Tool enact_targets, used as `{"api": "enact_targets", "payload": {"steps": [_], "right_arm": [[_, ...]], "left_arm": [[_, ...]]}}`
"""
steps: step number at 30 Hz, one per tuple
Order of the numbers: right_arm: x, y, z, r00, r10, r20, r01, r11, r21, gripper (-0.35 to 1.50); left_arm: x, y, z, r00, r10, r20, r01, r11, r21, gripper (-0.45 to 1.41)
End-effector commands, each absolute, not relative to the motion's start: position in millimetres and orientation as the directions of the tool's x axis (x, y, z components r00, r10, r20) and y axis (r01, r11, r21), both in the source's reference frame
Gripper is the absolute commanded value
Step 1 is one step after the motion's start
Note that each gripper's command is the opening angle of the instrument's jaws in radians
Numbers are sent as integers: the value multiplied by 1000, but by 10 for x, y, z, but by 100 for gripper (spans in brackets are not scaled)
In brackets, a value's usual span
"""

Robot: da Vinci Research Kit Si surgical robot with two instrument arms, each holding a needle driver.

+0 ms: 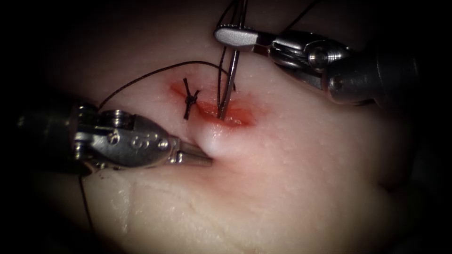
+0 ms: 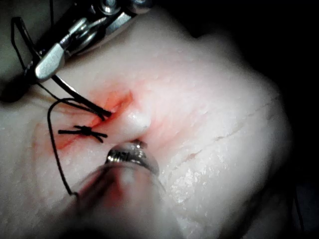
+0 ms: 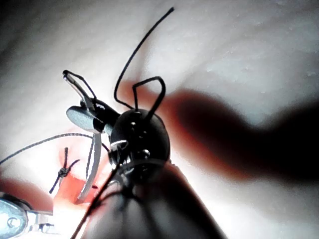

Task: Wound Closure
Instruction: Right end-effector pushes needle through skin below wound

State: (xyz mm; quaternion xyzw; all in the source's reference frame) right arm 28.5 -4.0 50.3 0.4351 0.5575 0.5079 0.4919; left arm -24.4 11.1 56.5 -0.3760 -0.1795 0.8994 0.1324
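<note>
1. Both hands, left [image 1: 200, 159] and right [image 1: 235, 36], are glossy brushed metal.
2. The tissue [image 1: 292, 155] looks pale, moist, faintly pebbled.
3. The needle [image 1: 229, 84] is smooth shiny steel.
4. The thread [image 1: 155, 71] is dark, matt.

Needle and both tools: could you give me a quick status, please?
Right tool shut on needle near its swaged end, tip in the cut. Left tool pressing on tissue. One knotted stitch left.

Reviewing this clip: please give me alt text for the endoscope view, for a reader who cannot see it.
The right tool holds the curved needle near its upper end, its tip standing in the red cut. The left tool presses on the tissue below the cut. A tied stitch crosses the cut further left, and dark thread arcs above it.
</note>
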Motion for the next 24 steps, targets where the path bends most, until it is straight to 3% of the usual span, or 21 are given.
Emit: {"api": "enact_targets", "payload": {"steps": [1,12,24], "right_arm": [[293,-46,504,-134,987,-86,-9,85,996,-35],[296,-54,501,-129,988,84,30,-80,996,-35],[305,-70,490,-119,983,141,75,-133,988,-35]], "left_arm": [[-249,102,570,-682,375,-628,-102,-899,-426,-38],[-250,103,570,-682,375,-628,-103,-899,-426,-38],[-251,102,571,-683,370,-630,-100,-901,-421,-38]]}}
